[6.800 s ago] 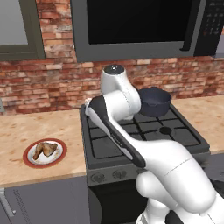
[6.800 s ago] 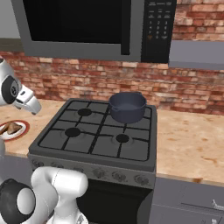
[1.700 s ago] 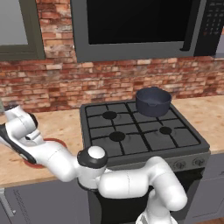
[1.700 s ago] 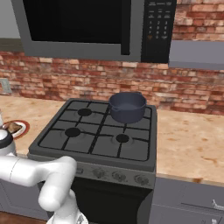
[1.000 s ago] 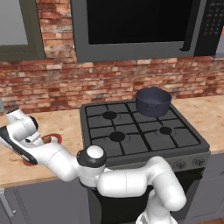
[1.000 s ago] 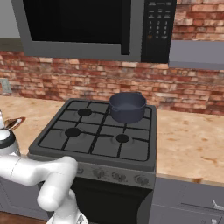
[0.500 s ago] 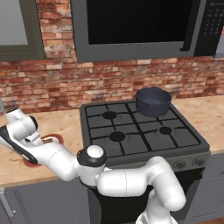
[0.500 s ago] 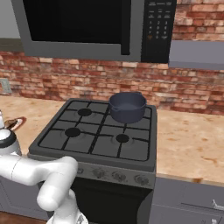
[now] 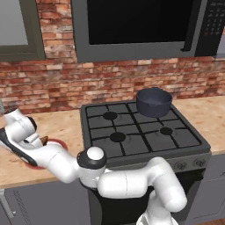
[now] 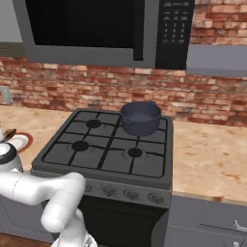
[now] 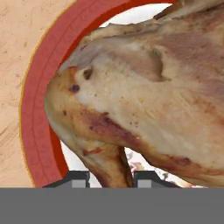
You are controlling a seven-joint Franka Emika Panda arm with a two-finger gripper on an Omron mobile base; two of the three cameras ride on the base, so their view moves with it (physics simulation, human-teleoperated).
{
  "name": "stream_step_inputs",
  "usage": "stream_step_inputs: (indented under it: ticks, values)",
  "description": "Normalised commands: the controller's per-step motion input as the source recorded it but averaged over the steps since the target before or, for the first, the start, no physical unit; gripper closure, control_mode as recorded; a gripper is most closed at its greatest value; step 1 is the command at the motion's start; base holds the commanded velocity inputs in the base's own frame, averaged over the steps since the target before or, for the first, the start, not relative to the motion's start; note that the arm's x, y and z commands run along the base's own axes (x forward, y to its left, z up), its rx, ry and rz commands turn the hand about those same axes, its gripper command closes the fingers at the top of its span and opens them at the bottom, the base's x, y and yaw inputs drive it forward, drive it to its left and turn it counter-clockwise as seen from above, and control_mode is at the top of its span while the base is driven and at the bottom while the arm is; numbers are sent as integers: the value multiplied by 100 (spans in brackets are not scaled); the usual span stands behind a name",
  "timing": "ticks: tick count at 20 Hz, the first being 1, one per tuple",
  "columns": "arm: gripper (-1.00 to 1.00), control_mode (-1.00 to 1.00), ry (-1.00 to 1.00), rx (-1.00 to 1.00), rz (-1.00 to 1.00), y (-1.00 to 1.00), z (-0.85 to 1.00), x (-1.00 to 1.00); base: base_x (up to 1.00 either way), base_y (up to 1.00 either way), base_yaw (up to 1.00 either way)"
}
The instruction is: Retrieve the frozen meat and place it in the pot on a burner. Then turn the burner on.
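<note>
The two-finger gripper is clamped on the narrow end of the lumpy golden-brown frozen chicken piece, which is held just above a round white plate with a red rim on the speckled tan counter. Well apart, the deep blue-grey pot sits on the dark stove's back right burner.

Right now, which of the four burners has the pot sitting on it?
The back right burner: the blue-grey pot covers it, while the other three show bare black caps.
</note>
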Motion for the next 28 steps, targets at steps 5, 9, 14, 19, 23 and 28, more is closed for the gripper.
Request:
stream_step_inputs:
  ticks: [5, 9, 14, 19, 23, 28]
  values:
    - [100, -100, -18, 0, 0, -4, 4, -1, 0, 0, 0]
    - [100, -100, -28, 0, 7, -44, 34, -14, 0, 0, 0]
    - [100, -100, -24, 7, 11, -59, 45, -34, 0, 0, 0]
    - [100, -100, -22, 25, 19, -93, 26, -28, 0, 0, 0]
    - [100, -100, -29, 20, 34, -100, 3, -27, 0, 0, 0]
    - [100, -100, -32, 8, 40, -100, 24, -58, 0, 0, 0]
